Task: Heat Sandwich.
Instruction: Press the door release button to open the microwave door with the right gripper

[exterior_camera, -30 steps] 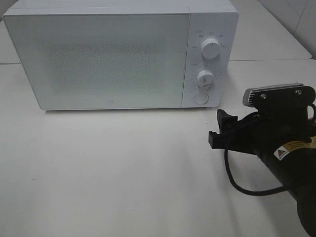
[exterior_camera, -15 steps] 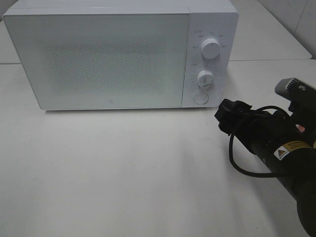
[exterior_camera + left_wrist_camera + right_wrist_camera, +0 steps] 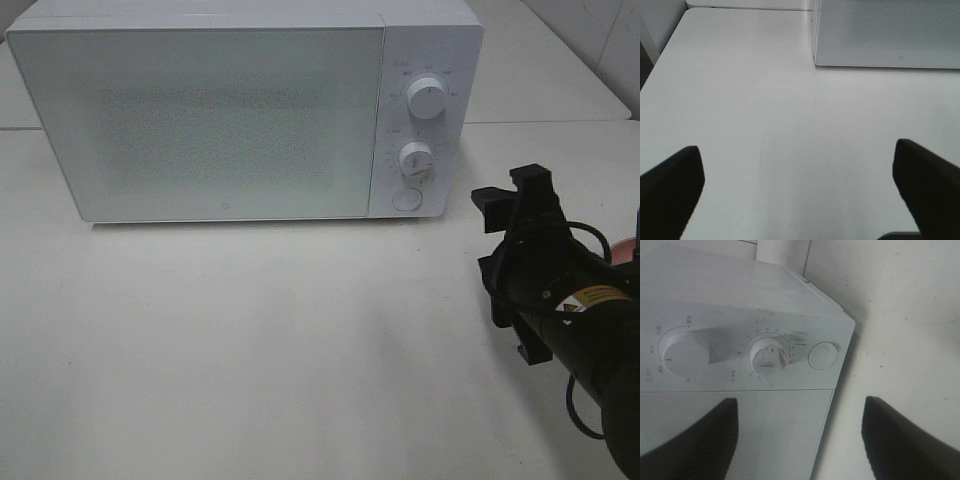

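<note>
Sandwich position: cannot be told, since neither the overhead view nor either wrist view shows it.

Left gripper point(image 3: 796, 150): seen only through its own wrist camera. Its jaws stand wide apart with nothing between them, above bare white table point(image 3: 250, 340). A corner of the microwave door lies ahead of it, well clear of both fingers.

Microwave point(image 3: 220, 120): white, set at the back of the table and closed. Its frosted door point(image 3: 200, 125) covers the left and middle of the front. The control panel takes up the right end of the front, and top to bottom it carries:
1. upper dial point(image 3: 427, 99)
2. lower dial point(image 3: 415, 159)
3. round button point(image 3: 405, 199)

Right gripper point(image 3: 800, 402): to the right of the microwave, near the control panel and touching nothing. Its jaws are apart and hold nothing. The black arm behind it carries a yellow warning label point(image 3: 592, 297), and its wrist camera looks at both dials and the round button.

A small pinkish patch point(image 3: 627, 250) shows at the far right edge behind the arm, too little of it in view to identify
</note>
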`<state>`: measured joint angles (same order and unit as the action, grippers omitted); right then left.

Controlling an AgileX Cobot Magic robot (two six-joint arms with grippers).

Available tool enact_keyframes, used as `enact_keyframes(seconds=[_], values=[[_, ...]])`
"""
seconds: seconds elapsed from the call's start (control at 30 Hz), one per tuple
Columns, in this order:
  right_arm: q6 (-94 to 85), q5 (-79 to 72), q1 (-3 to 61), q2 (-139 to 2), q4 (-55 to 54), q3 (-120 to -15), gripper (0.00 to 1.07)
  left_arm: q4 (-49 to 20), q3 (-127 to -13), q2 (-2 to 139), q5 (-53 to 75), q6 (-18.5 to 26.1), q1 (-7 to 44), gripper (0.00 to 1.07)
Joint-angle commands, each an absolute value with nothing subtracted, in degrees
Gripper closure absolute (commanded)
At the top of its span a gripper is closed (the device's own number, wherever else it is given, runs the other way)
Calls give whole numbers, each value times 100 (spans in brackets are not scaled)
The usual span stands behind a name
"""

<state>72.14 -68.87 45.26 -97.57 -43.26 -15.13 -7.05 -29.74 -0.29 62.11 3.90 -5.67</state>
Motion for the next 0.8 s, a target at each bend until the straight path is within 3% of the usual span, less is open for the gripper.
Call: enact_keyframes(seconds=[0.03,0.1,0.13,0.2,0.23,0.27,0.8], values=[[7706,-6990,4566,-9729,-4309,-1513,51,-733,-2968,-126,6131,361,-602,9],[7746,-6853,4566,-9729,-4309,-1513,60,-733,-2968,-126,6131,361,-602,9],[7752,-6807,4566,-9729,-4314,-1513,74,-733,-2968,-126,6131,361,-602,9],[7775,-6772,4566,-9729,-4332,-1513,80,-733,-2968,-126,6131,361,-602,9],[7821,-6744,4566,-9729,-4332,-1513,89,-733,-2968,-126,6131,361,-602,9],[7918,-6744,4566,-9729,-4332,-1513,105,-733,-2968,-126,6131,361,-602,9],[7998,-6749,4561,-9924,-4309,-1593,107,-733,-2968,-126,6131,361,-602,9]])
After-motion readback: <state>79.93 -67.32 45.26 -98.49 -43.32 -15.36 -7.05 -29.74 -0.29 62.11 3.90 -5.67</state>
